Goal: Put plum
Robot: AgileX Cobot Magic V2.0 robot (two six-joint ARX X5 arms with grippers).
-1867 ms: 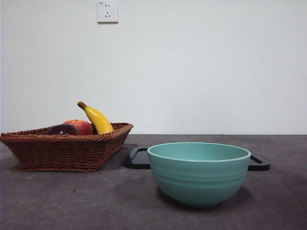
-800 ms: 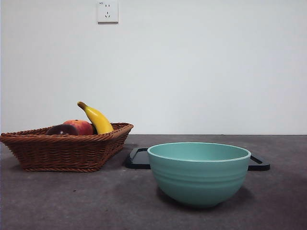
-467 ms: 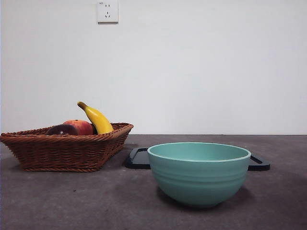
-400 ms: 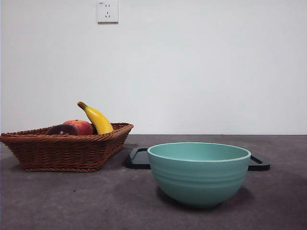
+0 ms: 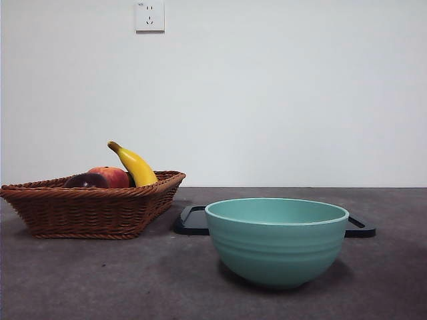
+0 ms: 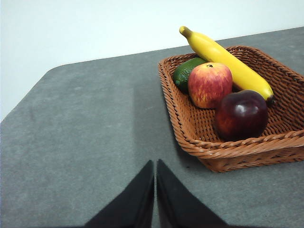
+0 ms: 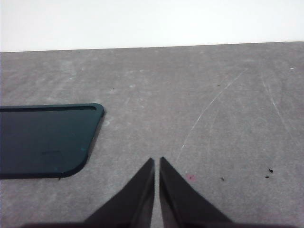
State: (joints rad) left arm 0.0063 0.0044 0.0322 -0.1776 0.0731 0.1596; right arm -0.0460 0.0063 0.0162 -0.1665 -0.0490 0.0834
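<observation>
Plum point(image 6: 241, 115) in the near corner of the wicker basket point(image 6: 223, 154) beside the apple point(image 6: 209, 85), nearer the left gripper point(image 6: 155, 164), empty with jaws closed, than the right gripper point(image 7: 156, 161), likewise closed and empty above bare tabletop point(image 7: 213, 118).

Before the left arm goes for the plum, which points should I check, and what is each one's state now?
1. plum lies in the basket, its top uncovered: ok.
2. left gripper has its jaws open for a grasp: not ok, they are shut.
3. Neighbours leave room: cannot tell; the apple and banana lie close beside the plum.
4. right gripper is out of the way, over bare table by the black tray: ok.
5. green bowl stands upright and empty: ok.
</observation>
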